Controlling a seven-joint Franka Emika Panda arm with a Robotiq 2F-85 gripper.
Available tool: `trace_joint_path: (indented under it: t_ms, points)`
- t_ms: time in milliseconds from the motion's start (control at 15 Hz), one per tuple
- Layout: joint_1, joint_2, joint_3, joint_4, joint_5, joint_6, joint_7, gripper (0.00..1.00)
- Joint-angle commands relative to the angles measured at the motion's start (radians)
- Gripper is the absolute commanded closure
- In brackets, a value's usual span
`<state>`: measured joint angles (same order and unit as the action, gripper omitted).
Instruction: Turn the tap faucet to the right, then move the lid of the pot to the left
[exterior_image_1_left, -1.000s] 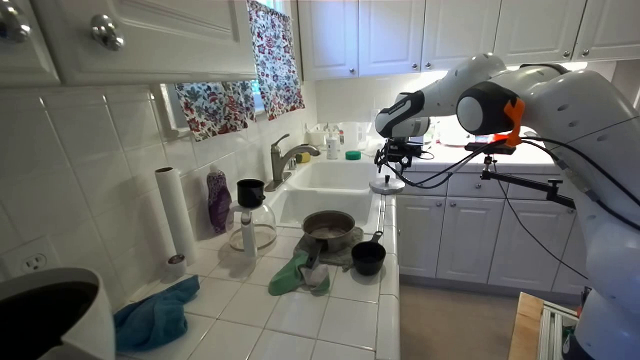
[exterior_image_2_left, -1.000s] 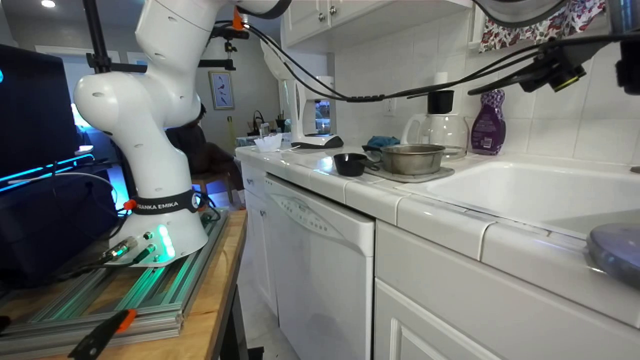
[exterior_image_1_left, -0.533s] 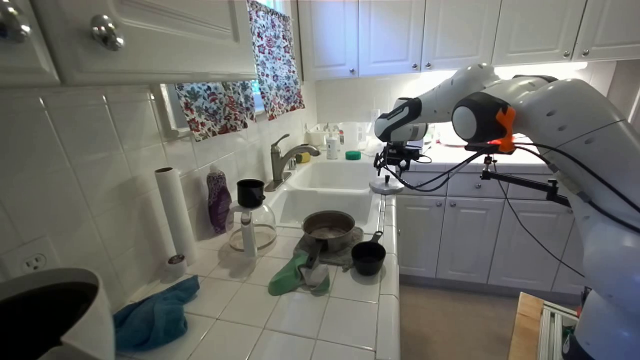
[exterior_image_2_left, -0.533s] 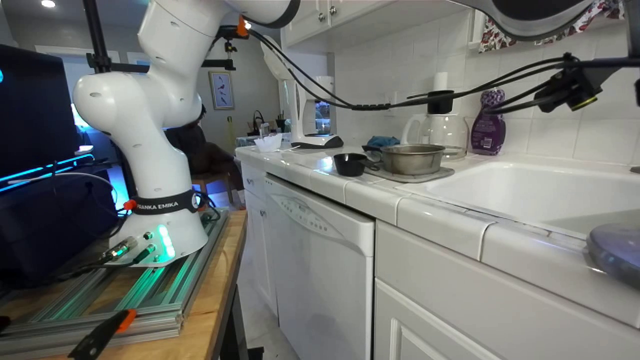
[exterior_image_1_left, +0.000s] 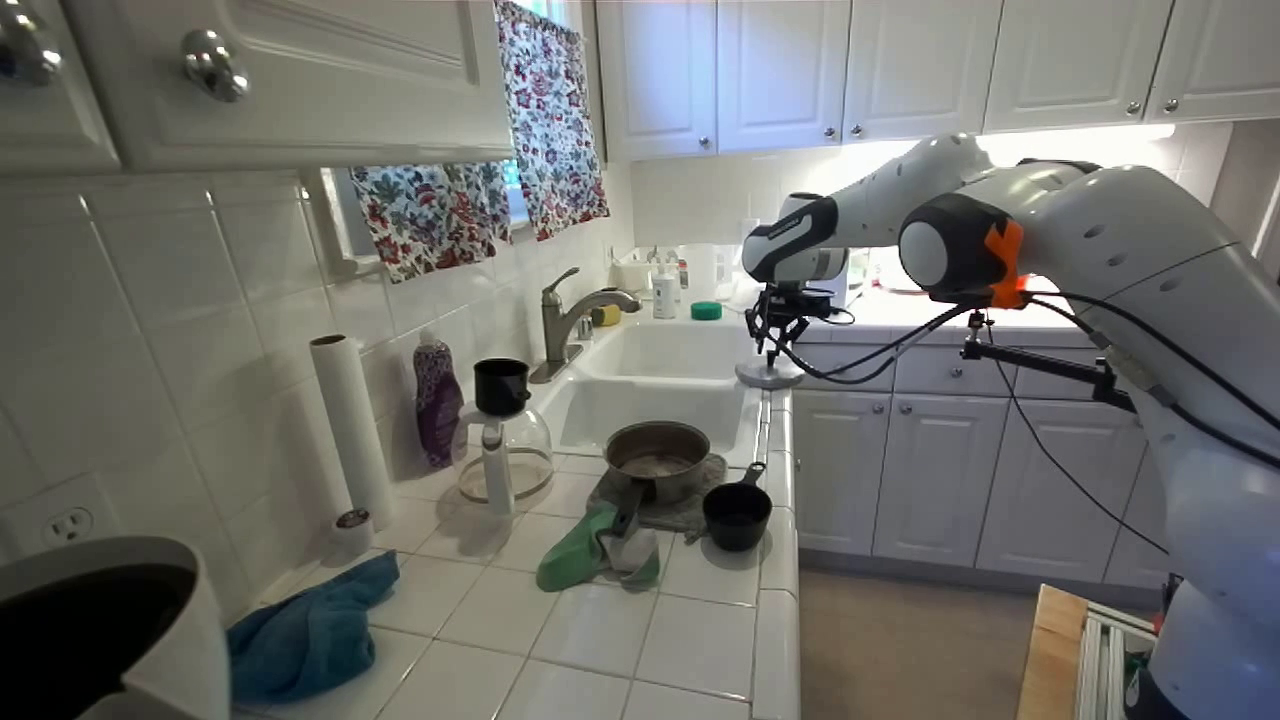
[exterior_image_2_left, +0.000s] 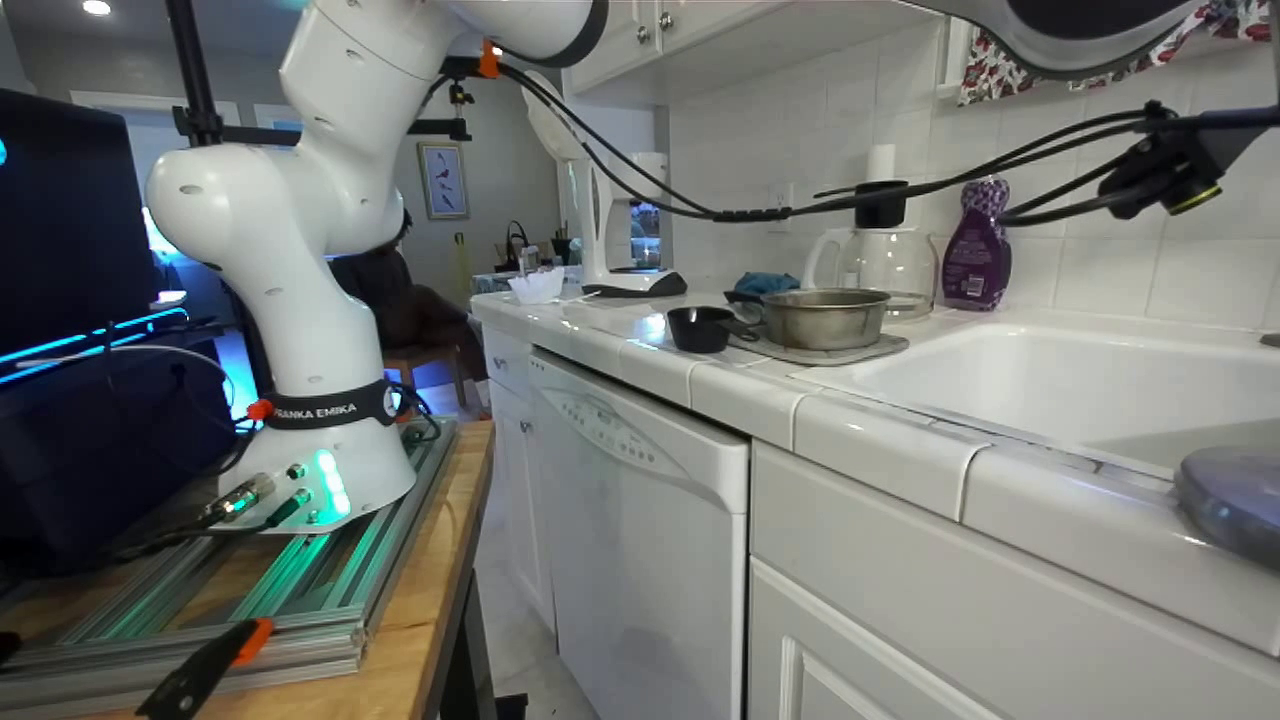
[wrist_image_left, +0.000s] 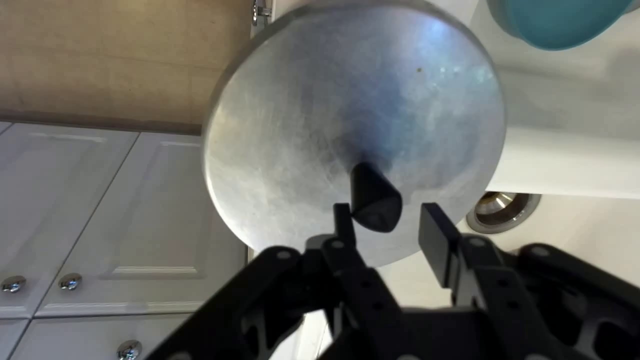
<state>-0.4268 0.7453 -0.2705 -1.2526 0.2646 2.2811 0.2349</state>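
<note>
1. Saw black two-fingered gripper parted, with tapered black knob between.
2. In an exterior view, saw round silvery metal lid at white sink's three o'clock, curved silvery faucet at ten.

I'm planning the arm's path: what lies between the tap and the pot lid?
The white sink with its divider lies between the tap and the pot lid; this shows in an exterior view.
</note>
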Motion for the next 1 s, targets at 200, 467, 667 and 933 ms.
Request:
trace_joint_path:
  t_ms: [200,467,667,933]
  points:
    - [0.009,0.014,0.0,0.027,-0.001,-0.023,0.015,0.86]
    - [0.015,0.014,-0.003,0.025,-0.004,-0.032,0.018,0.74]
    - [0.019,0.009,-0.008,0.019,-0.009,-0.046,0.024,0.61]
    - [0.025,0.001,-0.009,0.011,-0.011,-0.072,0.027,0.33]
